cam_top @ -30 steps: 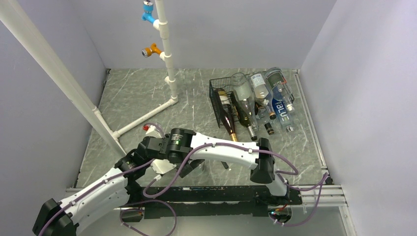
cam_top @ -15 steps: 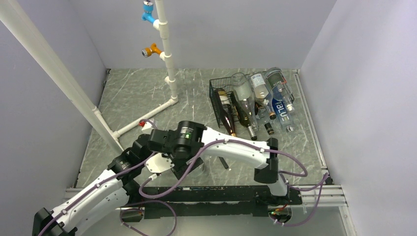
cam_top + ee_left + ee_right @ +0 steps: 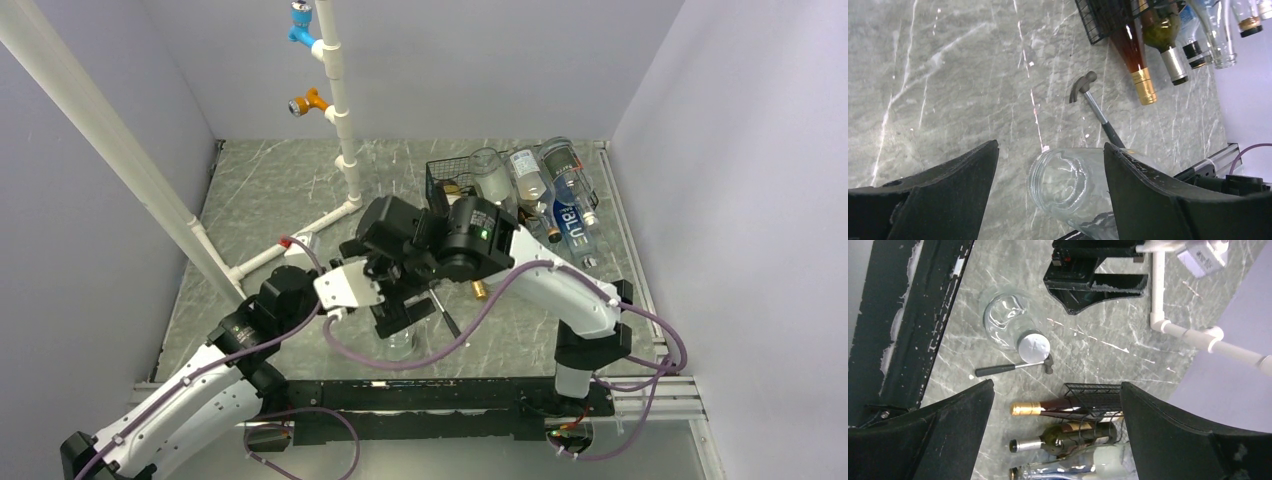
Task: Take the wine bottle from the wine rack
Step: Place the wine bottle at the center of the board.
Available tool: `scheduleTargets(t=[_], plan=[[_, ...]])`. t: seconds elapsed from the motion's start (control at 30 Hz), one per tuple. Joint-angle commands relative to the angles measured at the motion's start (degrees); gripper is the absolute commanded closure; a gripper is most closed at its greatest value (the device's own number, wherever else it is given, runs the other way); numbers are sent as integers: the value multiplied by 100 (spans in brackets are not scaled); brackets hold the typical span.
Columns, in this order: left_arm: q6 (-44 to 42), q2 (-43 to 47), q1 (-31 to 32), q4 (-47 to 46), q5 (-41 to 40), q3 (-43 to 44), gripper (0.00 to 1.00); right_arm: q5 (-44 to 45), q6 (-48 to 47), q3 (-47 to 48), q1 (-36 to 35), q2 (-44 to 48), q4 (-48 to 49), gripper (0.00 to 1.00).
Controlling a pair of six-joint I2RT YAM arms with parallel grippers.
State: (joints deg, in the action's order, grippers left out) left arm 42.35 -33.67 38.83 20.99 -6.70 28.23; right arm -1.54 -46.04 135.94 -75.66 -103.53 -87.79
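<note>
Bottles (image 3: 530, 175) crowd the wine rack (image 3: 437, 178) in the overhead view. The right arm (image 3: 560, 285) covers the rack's near end, so only the gold cap of the wine bottle (image 3: 480, 291) pokes out on that side. A second ago the arm lay low, well short of the rack. It has since risen and turned, likely to line up on the neck.

In the left wrist view, the left gripper (image 3: 1050, 150) has its fingers spread and empty beside a glass jar (image 3: 1068, 182). A hammer (image 3: 1098, 112) lies between the jar and the rack.

In the right wrist view, the right gripper (image 3: 1056, 385) is wide apart, holds nothing and hangs high over the table, short of the rack. The bottle lies in its tier with the neck jutting out, which offers a grasp.
</note>
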Motion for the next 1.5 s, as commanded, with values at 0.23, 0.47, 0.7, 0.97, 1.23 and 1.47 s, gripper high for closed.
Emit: scheduleTargets(t=[0.23,0.47,0.7,0.97,1.23,1.47], plan=[[-647,0,15,-484,443,692,15,-2652,123,-383,2195,828,461,0],[-1534,47,18,-1155,1275,848,3,-4115,643,-2779,3916,2162,1954,0],[-2454,75,17,-1085,1836,1267,0,-6073,1797,-5499,5830,3561,4113,0],[-2872,-218,15,-1164,3487,1660,0,-7368,2039,-7117,6649,3895,4813,0],[-3710,-118,359,-478,2995,1632,0,-7457,1438,-7529,7193,4144,4586,0],[-4590,147,676,-1113,3421,1002,0,-7446,1446,-7647,7257,4134,4693,0]])
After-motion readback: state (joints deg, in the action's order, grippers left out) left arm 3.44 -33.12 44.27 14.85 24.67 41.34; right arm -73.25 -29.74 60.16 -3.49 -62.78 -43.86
